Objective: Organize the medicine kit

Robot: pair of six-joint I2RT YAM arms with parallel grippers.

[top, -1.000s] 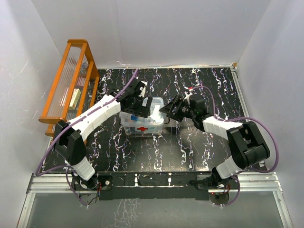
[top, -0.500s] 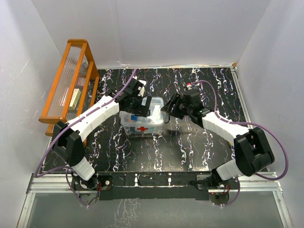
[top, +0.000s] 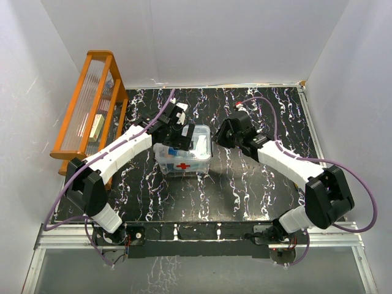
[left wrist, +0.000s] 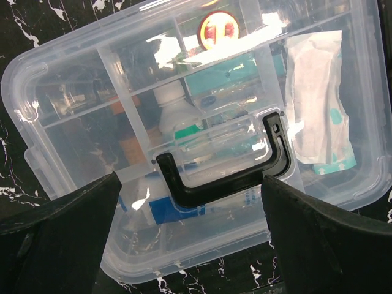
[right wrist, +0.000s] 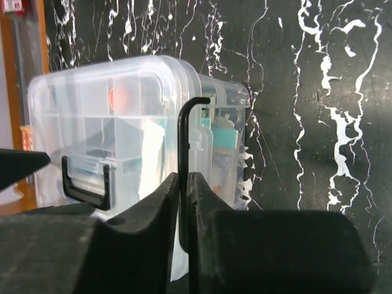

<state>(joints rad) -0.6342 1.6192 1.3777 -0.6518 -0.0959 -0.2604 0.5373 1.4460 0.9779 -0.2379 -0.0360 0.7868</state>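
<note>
- Top external view is showing the clear rectangular plastic medicine kit box (top: 184,160), red cross mark (top: 182,166) facing the arms. It is sitting mid-table on the black white-veined table (top: 245,190), with its clear lid (left wrist: 73,92) and dark handle (left wrist: 220,187) lying on top.
- Left gripper (left wrist: 190,182) is hovering just above the lid, jaws standing wide apart either side of the handle, holding nothing.
- Right gripper (right wrist: 182,177) is hanging near the box's right end, fingertips touching its black latch, jaws standing almost together. The thin dark hooked latch (right wrist: 182,135) is showing in the slit; whether it is gripped, I cannot tell.
- Orange slatted rack (top: 92,104) is standing at the table's left edge.

Top external view high and rearward, facing down, wrist views close in (left overhead, right side-on), all sharing the medicine kit (top: 190,160).
</note>
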